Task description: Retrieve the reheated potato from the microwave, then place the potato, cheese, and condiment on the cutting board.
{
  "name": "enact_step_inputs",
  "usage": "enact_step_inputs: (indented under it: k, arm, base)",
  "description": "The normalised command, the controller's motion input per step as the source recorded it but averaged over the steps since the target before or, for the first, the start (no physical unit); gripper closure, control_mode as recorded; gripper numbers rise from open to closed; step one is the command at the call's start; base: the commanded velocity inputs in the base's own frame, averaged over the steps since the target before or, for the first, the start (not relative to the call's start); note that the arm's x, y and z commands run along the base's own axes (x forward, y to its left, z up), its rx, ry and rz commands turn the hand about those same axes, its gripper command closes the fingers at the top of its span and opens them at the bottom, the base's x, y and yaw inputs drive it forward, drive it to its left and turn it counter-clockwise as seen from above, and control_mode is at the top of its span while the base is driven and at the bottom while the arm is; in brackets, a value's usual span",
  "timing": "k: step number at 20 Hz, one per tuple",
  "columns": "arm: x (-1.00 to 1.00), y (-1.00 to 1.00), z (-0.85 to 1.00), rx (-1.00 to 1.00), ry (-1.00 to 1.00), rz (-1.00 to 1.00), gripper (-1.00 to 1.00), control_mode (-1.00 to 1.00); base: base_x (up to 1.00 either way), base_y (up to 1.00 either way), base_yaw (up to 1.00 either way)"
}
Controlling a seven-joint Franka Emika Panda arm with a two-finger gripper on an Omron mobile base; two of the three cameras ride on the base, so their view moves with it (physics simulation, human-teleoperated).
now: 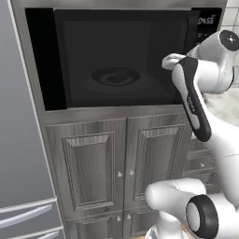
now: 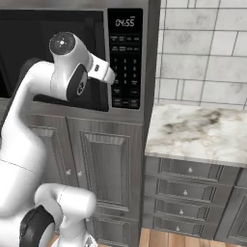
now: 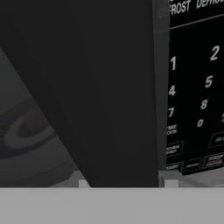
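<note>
The robot's jaws are wide apart at the right edge of the microwave (image 1: 116, 60) door, beside the keypad (image 2: 124, 70). Whether they clamp the door edge is unclear. The turntable (image 1: 115, 77) shows through the glass; the potato cannot be made out. The door looks stiff and hinged, best pulled from its right edge.

Microwave (image 1: 116, 60): built-in, steel frame, black glass door, round turntable plate (image 1: 116, 77) dimly visible inside; keypad (image 2: 124, 67) on right, display reads 04:55.
</note>
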Motion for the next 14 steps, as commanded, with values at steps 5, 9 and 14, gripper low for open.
enact_step_inputs:
  k: [5, 9, 14]
  arm:
    - [-1.0, 0.35, 0.0, 0.0, -0.03, 0.0, 1.0, -1.0]
    - [-1.0, 0.38, 0.0, 0.0, 0.0, 0.0, 1.0, -1.0]
    - [-1.0, 0.39, 0.0, 0.0, 0.0, 0.0, 1.0, -1.0]
  base:
    - [0.0, 0.0, 0.0]
    - [0.0, 0.0, 0.0]
    - [0.0, 0.0, 0.0]
